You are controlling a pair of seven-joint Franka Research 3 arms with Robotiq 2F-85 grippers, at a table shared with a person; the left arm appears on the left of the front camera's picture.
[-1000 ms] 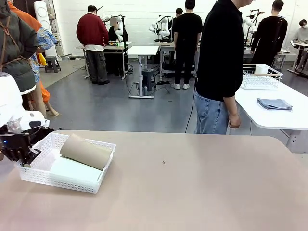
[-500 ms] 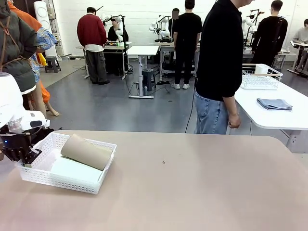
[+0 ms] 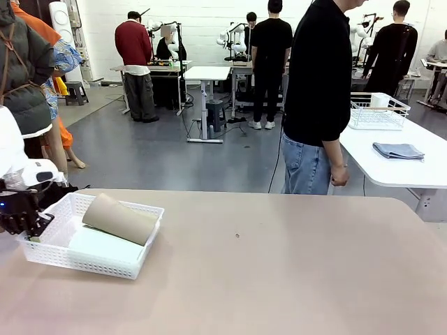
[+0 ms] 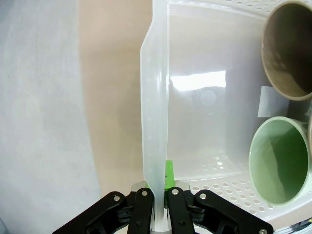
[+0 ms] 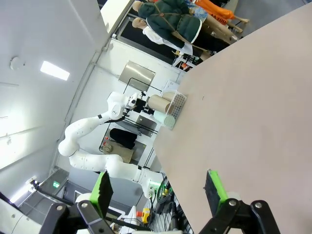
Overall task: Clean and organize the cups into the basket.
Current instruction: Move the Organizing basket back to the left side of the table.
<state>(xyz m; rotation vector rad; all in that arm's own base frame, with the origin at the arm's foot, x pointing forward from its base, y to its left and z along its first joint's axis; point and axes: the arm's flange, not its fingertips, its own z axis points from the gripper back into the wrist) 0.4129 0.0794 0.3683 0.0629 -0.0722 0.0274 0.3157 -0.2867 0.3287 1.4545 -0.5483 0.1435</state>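
Cups in basket (image 3: 43,256) at table's (image 3: 279,265) far left: tan cup (image 3: 119,218) lies on side across top, mint cup (image 3: 105,246) beneath it. Left wrist view looks into both open mouths, tan (image 4: 291,48) and mint (image 4: 279,161). Left gripper (image 3: 29,227) clamped on basket's thin left wall (image 4: 155,122). Right gripper (image 5: 158,192) wide, holding nothing, above bare table. Person (image 3: 321,98) stands at far edge. Judgement: tumblers light, rigid, smooth; likely to roll. Basket wall flexes; grip low near rim, pull slowly.

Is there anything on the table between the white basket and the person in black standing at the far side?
No. In the front view, the table is bare between the basket and the person.
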